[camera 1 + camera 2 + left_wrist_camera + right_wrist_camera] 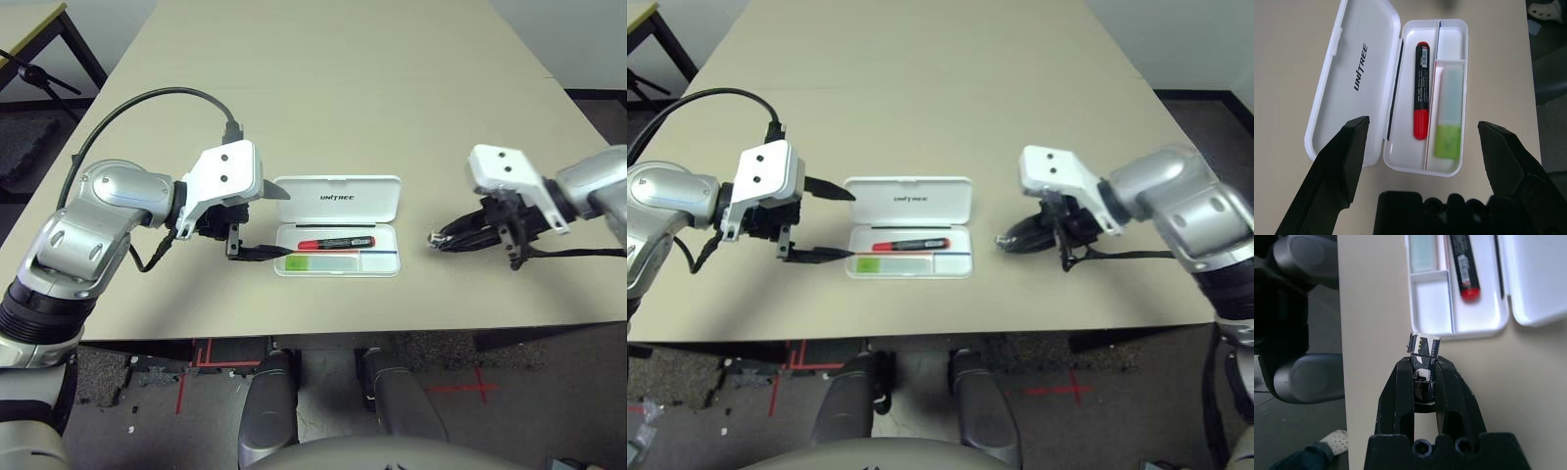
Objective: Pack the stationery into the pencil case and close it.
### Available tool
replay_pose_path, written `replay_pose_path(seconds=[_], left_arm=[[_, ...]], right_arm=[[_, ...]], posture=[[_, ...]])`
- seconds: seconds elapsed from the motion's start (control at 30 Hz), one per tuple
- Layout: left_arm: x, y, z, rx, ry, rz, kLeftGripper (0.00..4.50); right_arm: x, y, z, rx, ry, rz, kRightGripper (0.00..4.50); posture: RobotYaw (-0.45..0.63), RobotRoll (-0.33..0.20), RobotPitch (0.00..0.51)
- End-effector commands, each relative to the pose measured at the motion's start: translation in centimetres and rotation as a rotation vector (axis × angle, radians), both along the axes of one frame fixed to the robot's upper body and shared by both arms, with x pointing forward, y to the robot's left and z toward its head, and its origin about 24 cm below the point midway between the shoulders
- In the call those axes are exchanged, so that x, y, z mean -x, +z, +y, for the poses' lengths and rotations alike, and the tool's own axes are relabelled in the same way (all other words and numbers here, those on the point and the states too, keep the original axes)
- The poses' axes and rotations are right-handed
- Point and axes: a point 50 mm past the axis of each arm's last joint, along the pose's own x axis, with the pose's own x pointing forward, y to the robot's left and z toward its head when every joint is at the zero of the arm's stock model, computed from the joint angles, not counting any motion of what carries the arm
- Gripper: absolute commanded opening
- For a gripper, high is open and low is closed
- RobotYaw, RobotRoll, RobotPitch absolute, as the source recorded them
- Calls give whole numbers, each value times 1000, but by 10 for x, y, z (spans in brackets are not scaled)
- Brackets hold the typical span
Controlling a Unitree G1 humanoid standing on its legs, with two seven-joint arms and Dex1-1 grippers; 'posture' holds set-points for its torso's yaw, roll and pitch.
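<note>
Between my right jaws (1422,377), pinched tight, sits the black-and-white eraser (1423,345), lifted clear of the bench (343,108). The pencil case (338,235) lies at nine o'clock from it in the head view, long axis left to right, lid flat open behind. Its near small compartment (1432,306) is bare, so I judge the eraser goes there. The red marker (335,242) and green stick (1448,125) are already inside. My left jaws (257,223) stand wide at the case's left end, not in my path.

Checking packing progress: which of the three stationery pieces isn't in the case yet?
The small black-and-white eraser, pinched in the right gripper. The red marker and green stick already lie in the pencil case.
</note>
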Motion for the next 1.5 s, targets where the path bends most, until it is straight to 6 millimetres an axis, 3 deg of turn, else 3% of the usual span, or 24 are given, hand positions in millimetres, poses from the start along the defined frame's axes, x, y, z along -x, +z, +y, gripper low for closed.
replay_pose_path(seconds=[0.03,0.83,1.2,1.23,1.5], left_arm=[[4,-3,-1,-17,-4,4,4500],[8,-7,-3,-13,27,7,4500],[7,-7,-2,-16,35,5,4500],[7,-7,-2,-16,35,5,4500],[7,-8,0,-18,43,5,4500]], right_arm=[[-1,-2,10,8,49,-9,323],[-14,-25,50,-40,109,-51,323],[-15,-31,55,-30,125,-59,323],[-15,-31,55,-30,126,-59,1062],[-16,-27,59,-83,150,-93,4040]], posture=[[4,0,159],[38,0,164],[41,0,166],[42,0,166],[45,0,164]])
